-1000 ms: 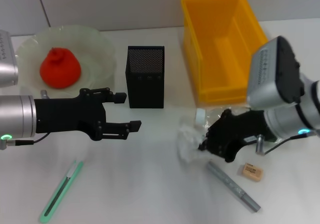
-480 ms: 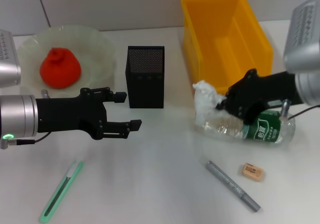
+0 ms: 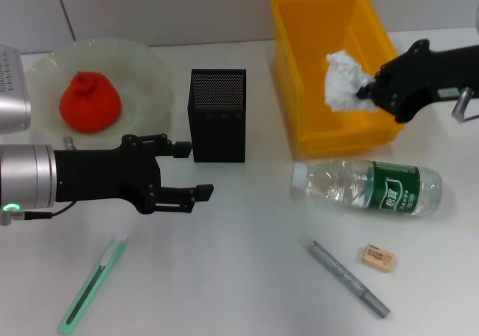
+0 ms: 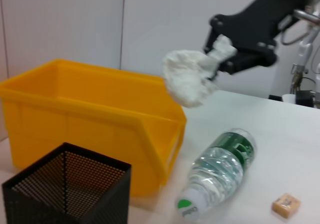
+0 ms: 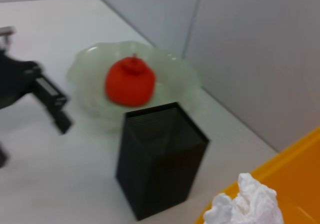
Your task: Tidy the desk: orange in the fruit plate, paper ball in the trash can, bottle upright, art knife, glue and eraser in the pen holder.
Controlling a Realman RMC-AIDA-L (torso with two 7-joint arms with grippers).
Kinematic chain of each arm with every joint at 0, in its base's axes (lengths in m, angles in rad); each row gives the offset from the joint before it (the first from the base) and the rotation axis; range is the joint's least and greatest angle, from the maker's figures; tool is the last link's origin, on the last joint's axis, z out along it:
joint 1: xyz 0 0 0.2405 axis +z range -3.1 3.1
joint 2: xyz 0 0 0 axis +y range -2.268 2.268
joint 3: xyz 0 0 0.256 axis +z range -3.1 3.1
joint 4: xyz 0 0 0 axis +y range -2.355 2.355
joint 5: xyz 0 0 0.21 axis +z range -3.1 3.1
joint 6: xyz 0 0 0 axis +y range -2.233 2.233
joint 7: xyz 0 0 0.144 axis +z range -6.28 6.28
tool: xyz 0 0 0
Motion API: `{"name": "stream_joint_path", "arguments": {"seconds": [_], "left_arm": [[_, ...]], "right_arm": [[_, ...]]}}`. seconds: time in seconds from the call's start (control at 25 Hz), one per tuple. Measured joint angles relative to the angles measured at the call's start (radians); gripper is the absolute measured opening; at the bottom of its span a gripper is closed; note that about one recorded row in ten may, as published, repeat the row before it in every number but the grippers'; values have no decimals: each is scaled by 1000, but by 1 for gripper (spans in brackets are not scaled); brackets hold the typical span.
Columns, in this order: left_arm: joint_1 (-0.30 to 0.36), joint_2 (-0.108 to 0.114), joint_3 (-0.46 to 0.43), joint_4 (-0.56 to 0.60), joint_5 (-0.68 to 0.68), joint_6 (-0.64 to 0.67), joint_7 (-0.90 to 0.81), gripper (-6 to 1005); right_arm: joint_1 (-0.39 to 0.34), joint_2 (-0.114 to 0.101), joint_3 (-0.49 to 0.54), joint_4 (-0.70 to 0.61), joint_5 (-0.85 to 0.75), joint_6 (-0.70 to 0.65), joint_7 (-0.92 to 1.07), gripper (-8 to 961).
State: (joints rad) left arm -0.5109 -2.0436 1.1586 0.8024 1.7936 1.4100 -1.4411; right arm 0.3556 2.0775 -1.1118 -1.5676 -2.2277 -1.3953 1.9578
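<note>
My right gripper (image 3: 368,90) is up over the yellow bin (image 3: 308,59) at the far right, fingers pinched on the paper ball (image 3: 343,81), which hangs above the bin's inside; the left wrist view shows the ball (image 4: 190,78) clear of the rim. Left gripper (image 3: 188,170) hovers low over the table (image 3: 239,276) just near-left of the black mesh pen holder (image 3: 218,115), fingers spread wide with nothing between them. Orange (image 3: 90,102) sits in the fruit plate (image 3: 150,66) far left; bottle (image 3: 367,188) lies on its side, near of the bin; eraser (image 3: 377,258) and grey glue stick (image 3: 348,278) lie near right; green art knife (image 3: 91,286) lies near left.
</note>
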Motion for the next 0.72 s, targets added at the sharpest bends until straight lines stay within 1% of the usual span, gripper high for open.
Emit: {"name": "stream_joint_path", "arguments": {"seconds": [0.2,0.36,0.72], "left_arm": [[3,5,0,1,2,37,2,824],[5,8,-3,1,3,62,9,824],[21,8,-12,1,3,73,39,824]], "right_arm": [[69,-1,54,95,-61,35,-17,52],[107,-5,75,171,-74,75,-37,56],[183,-36,85,314,-97,176,-41,67]]}}
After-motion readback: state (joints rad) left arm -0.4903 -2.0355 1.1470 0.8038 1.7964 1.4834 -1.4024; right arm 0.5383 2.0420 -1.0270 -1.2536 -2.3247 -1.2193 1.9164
